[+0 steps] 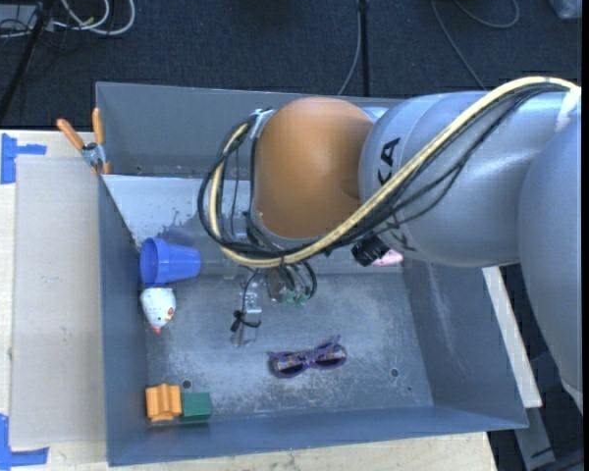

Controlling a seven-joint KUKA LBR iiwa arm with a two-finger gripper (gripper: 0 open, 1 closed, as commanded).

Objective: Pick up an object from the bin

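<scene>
Purple glasses (307, 359): flat on the floor, near the front wall.
End effector (242, 328): up-left of them, over bare floor; we cannot tell if it is spread.
Bin (393, 322): grey, dusty, open middle.
Blue cup (169, 261): by the left wall.

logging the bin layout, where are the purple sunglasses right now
The purple sunglasses lie on the bin floor in the camera view's lower middle, just below-right of the end effector, apart from it; the orange and green blocks sit further left.

Looking like robotics lab, probably: big grey arm (452, 184) hanging over metal bin (427, 361), loose cables (88, 3) trailing across dark carpet (226, 37) behind.
</scene>
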